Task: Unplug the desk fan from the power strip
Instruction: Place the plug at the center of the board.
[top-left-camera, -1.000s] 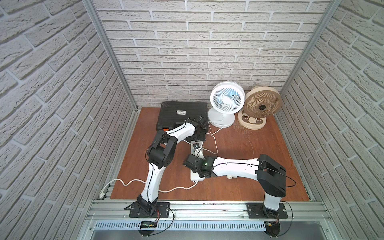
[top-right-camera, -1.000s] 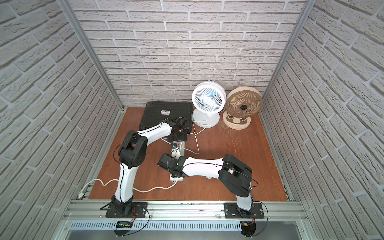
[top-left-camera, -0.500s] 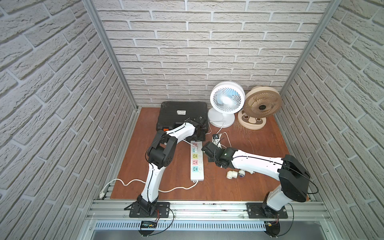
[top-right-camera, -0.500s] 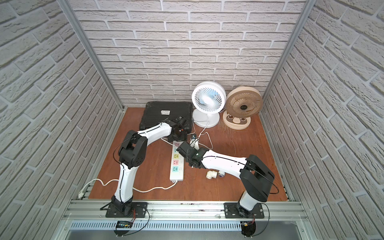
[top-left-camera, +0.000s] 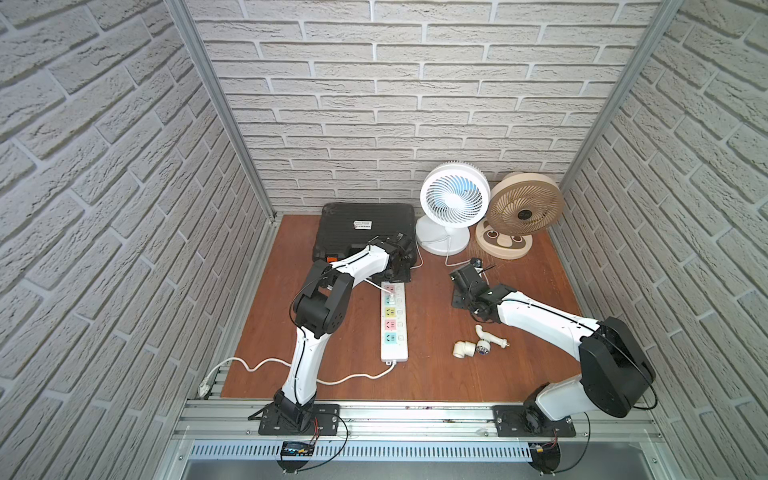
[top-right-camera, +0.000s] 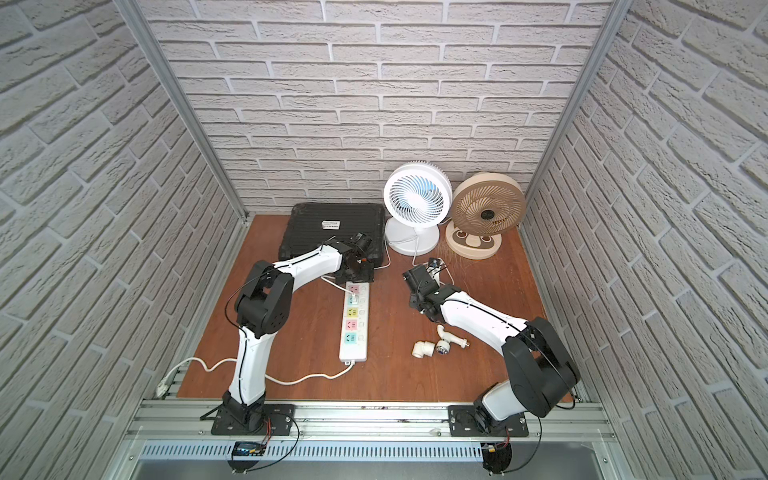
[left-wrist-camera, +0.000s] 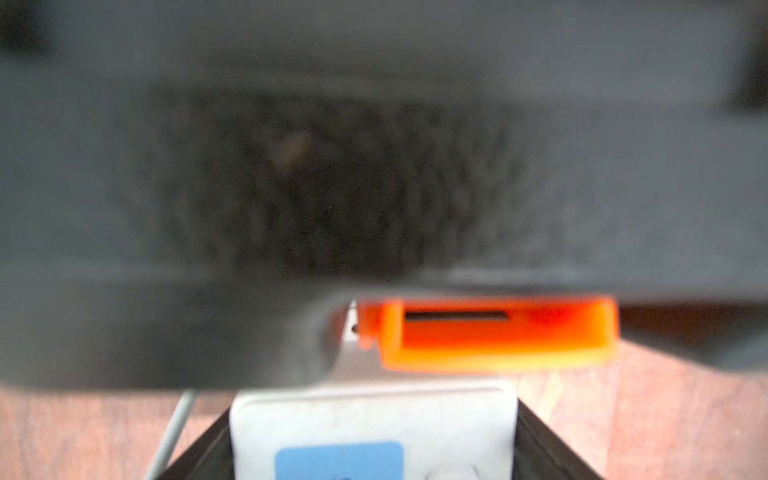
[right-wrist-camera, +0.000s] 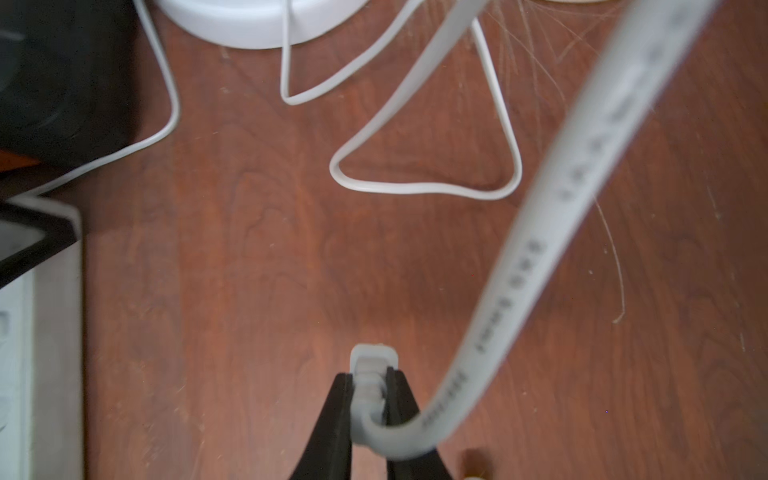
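Pinching the plug (right-wrist-camera: 372, 358) of the fan (top-left-camera: 454, 199), which stands at the bench's (top-left-camera: 436, 374) back, the right tool (right-wrist-camera: 370, 376) holds it clear of the strip (top-left-camera: 394, 332); unplugging looks done; only release seems left; the left tool (top-left-camera: 397, 274), grip unclear, rests at the strip's far end.

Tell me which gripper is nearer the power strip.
Left. The left gripper is at the power strip's far end, fingers against both its sides. The right gripper is off to the side over the tabletop, apart from it, shut on the fan's plug.
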